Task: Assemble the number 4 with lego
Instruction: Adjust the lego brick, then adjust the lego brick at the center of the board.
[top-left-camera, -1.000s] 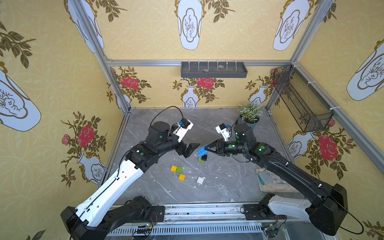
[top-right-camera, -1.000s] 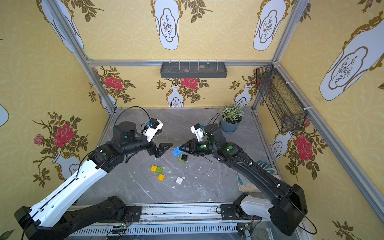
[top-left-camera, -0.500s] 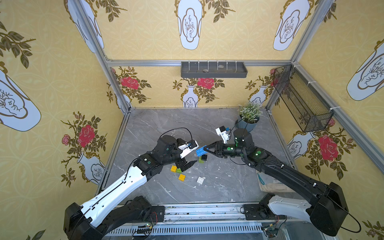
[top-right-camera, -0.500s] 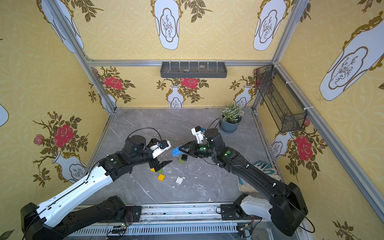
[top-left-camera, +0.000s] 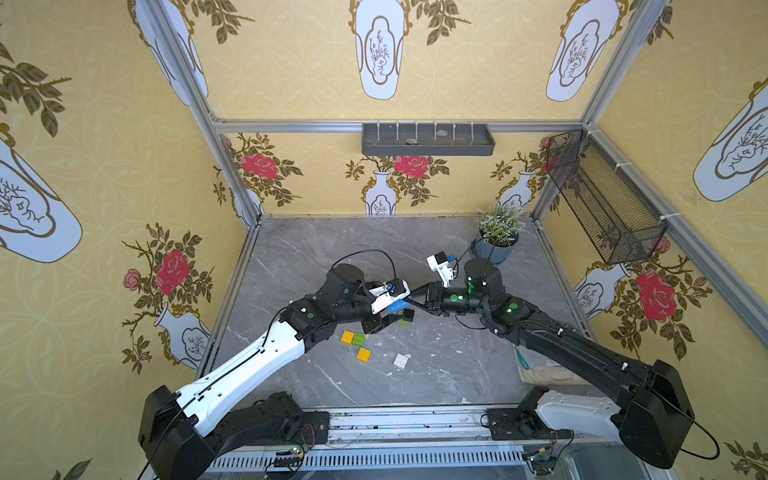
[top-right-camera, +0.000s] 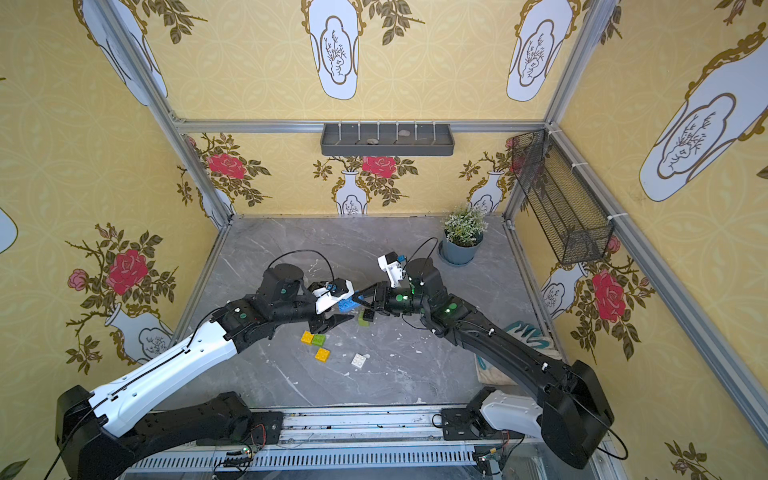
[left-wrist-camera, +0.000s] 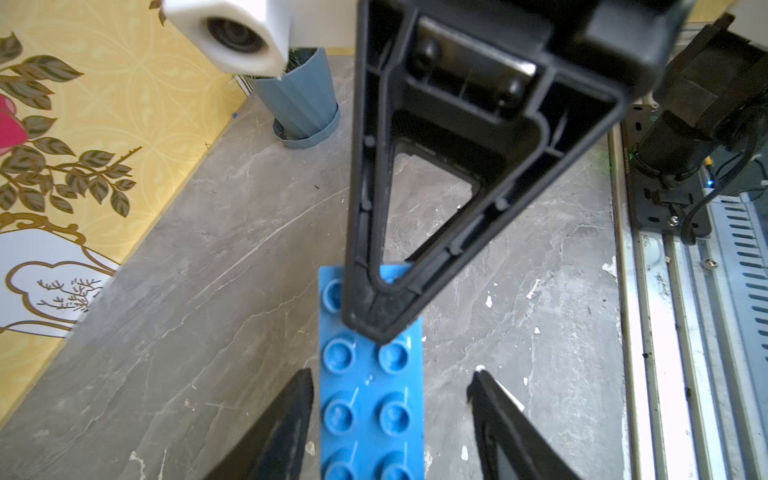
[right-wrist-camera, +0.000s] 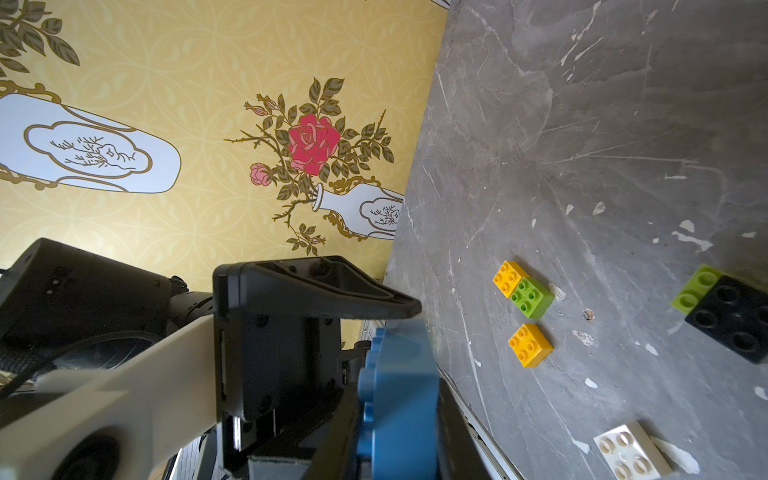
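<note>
My right gripper is shut on one end of the blue lego brick, holding it above the table. My left gripper straddles the brick's other end, open: one finger is close against its side and the other stands apart. Loose lego lies below: a yellow and green pair, a yellow square, a white square, and a black square overlapping a lime green one. The number 4 is not in view.
A potted plant stands at the back right corner. A wire basket hangs on the right wall and a grey shelf on the back wall. A cloth lies under the right arm.
My left arm swung in from the back and came down around the blue brick's free end, its jaws narrowing. The right gripper kept hold of the brick and barely moved.
</note>
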